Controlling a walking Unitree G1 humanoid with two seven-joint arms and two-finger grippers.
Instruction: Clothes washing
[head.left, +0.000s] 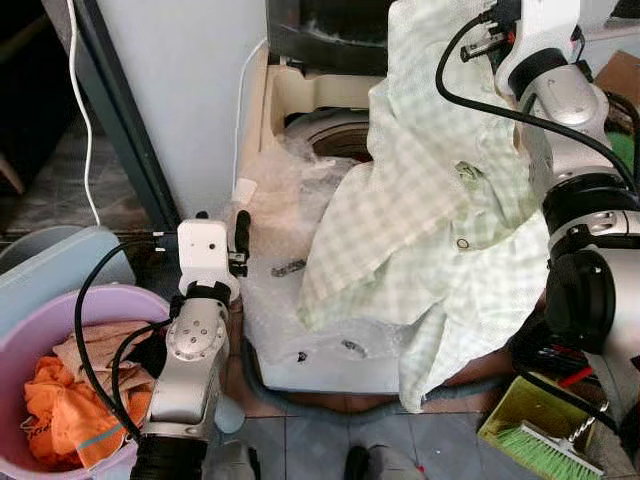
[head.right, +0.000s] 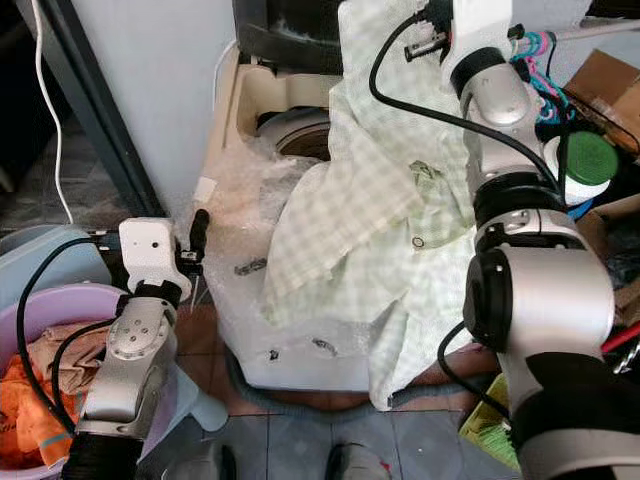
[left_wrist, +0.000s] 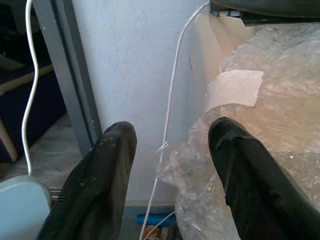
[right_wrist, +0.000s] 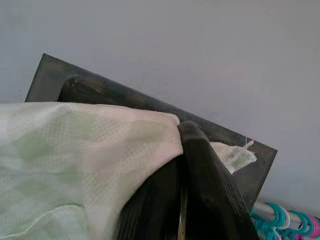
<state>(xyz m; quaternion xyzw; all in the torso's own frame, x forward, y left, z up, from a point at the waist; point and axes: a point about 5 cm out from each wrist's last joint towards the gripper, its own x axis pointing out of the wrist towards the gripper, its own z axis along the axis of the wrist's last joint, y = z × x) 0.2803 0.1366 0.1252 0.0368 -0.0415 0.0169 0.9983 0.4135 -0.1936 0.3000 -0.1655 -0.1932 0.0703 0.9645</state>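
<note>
A pale green checked shirt (head.left: 440, 210) hangs from my right gripper (right_wrist: 182, 150), which is shut on its top edge high above the washing machine. The cloth drapes down over the right half of the white top-loading washer (head.left: 330, 360) and covers part of its round drum opening (head.left: 330, 135). The washer's top is wrapped in clear plastic film (head.left: 285, 240). My left gripper (left_wrist: 172, 150) is open and holds nothing. It sits low at the washer's left front corner, pointing toward the grey wall.
A pink tub (head.left: 50, 320) with orange and beige clothes (head.left: 60, 400) stands on a light blue seat at lower left. A dark door frame (head.left: 125, 120) and a white cable (head.left: 85, 120) run along the left. A green brush (head.left: 545, 445) lies at lower right, and hangers (head.right: 540, 50) hang behind.
</note>
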